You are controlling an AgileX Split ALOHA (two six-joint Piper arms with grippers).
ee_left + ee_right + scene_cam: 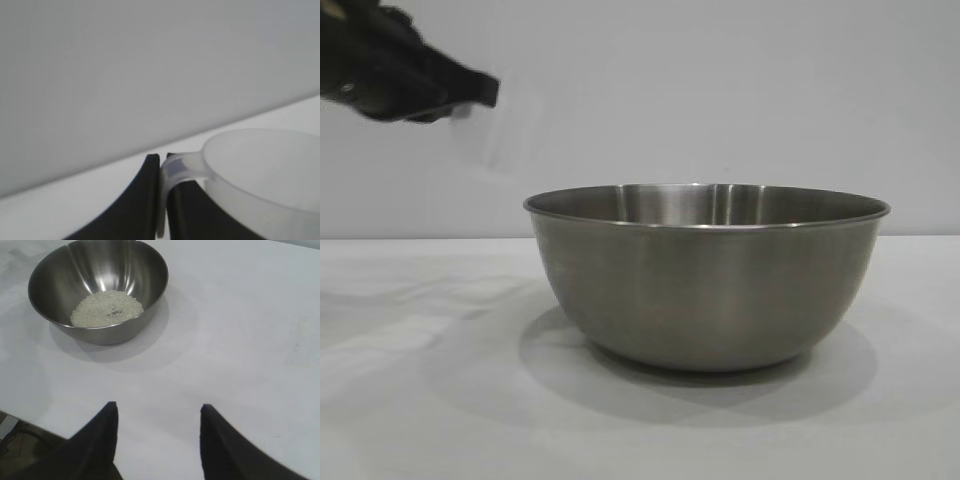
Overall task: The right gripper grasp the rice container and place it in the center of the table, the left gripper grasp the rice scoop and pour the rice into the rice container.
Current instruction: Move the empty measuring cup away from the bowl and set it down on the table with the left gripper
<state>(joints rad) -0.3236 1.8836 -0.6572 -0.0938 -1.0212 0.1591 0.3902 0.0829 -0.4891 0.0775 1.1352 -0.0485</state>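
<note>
One rice scoop hangs by its handle in the left gripper.

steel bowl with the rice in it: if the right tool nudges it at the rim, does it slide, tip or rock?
Probably slides: the rice container looks like smooth steel on the smooth white table. It may rock a little, since its rounded wall narrows to a small base. Tipping seems unlikely: it is wide and low, and the rice sits at the bottom. The right tool is open, well clear.
</note>
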